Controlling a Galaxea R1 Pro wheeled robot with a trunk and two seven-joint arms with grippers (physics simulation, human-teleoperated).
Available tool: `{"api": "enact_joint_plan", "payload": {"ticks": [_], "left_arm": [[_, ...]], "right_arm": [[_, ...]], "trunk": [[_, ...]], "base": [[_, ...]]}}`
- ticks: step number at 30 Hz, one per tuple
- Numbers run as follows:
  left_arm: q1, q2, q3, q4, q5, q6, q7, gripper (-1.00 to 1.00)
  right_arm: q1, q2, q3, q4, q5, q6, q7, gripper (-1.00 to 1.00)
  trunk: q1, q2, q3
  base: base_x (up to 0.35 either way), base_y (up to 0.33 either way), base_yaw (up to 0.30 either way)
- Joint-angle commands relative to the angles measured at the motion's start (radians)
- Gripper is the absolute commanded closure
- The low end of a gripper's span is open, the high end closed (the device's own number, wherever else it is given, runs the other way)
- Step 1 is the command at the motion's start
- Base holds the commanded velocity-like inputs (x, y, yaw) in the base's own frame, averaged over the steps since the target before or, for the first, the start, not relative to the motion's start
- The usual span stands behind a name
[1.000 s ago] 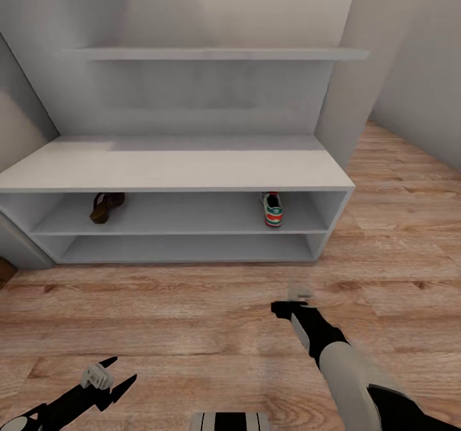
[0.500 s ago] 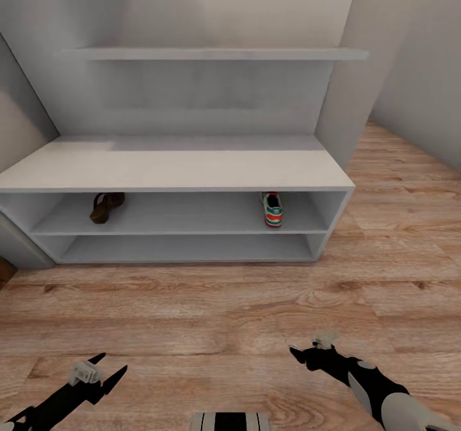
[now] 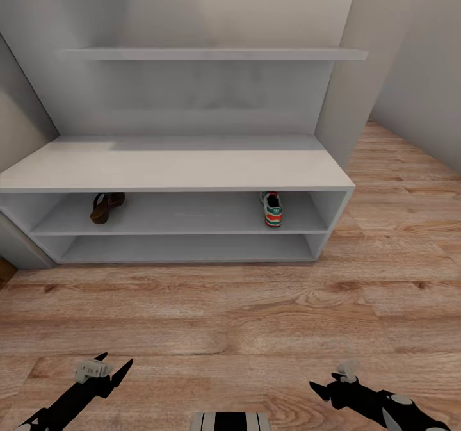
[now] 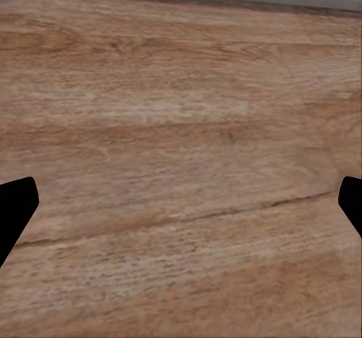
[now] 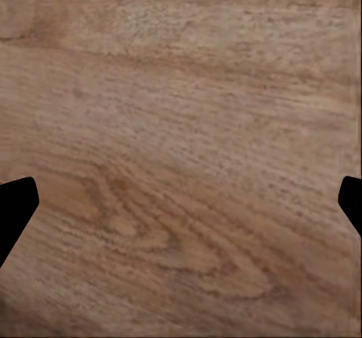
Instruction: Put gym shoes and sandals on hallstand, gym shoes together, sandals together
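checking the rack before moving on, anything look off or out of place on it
Nothing damaged or spilled. On the hallstand upper open shelf, one sandal sits tilted at the left end and one gym shoe at the right, each without its partner.

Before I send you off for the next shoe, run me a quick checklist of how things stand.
1. Left tool empty and open: ok.
2. Right tool empty and open: ok.
3. One gym shoe on the hallstand's upper open shelf: ok.
4. One sandal on that same shelf: ok.
5. Each pair side by side: not ok, one of each shows.
6. Where the other two lie: cannot tell.
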Motion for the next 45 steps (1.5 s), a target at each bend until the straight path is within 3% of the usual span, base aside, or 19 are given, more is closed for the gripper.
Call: {"api": "enact_joint_plan", "payload": {"ticks": [1,8,18,22,28,45], "left_arm": [[-0.001,-0.001,0.005,0.001,-0.004,-0.004,-0.005,-1.0],[-0.001,0.0,0.005,0.0,-0.004,-0.004,-0.001,-1.0],[-0.001,0.009,0.007,-0.004,-0.004,-0.002,0.0,-1.0],[-0.001,0.013,0.02,-0.01,0.013,-0.001,-0.002,-1.0],[-0.001,0.015,0.058,-0.014,0.023,0.0,-0.005,-1.0],[-0.001,0.012,0.068,-0.013,0.023,0.002,-0.004,-1.0]], "right_arm": [[0.001,0.0,-0.009,0.001,0.01,-0.006,-0.001,-1.0],[0.018,0.001,-0.008,0.002,0.009,-0.006,-0.038,-1.0],[0.02,0.002,-0.009,0.002,0.008,-0.006,-0.04,-1.0],[0.021,0.0,-0.01,0.002,0.008,-0.005,-0.04,-1.0],[0.02,0.0,-0.01,0.002,0.008,-0.005,-0.041,-1.0],[0.021,-0.002,-0.01,0.002,0.008,-0.005,-0.041,-1.0]], "trunk": [[0.0,0.0,-0.001],[0.0,0.0,-0.001],[-0.005,0.002,0.038],[-0.007,0.003,0.053],[-0.03,0.045,0.072],[-0.095,0.164,0.126]], "base": [[0.0,0.0,0.0],[0.0,0.0,0.0],[0.0,0.0,-0.007],[0.0,0.0,-0.211],[0.0,0.0,-0.255],[0.0,0.0,-0.266]]}}
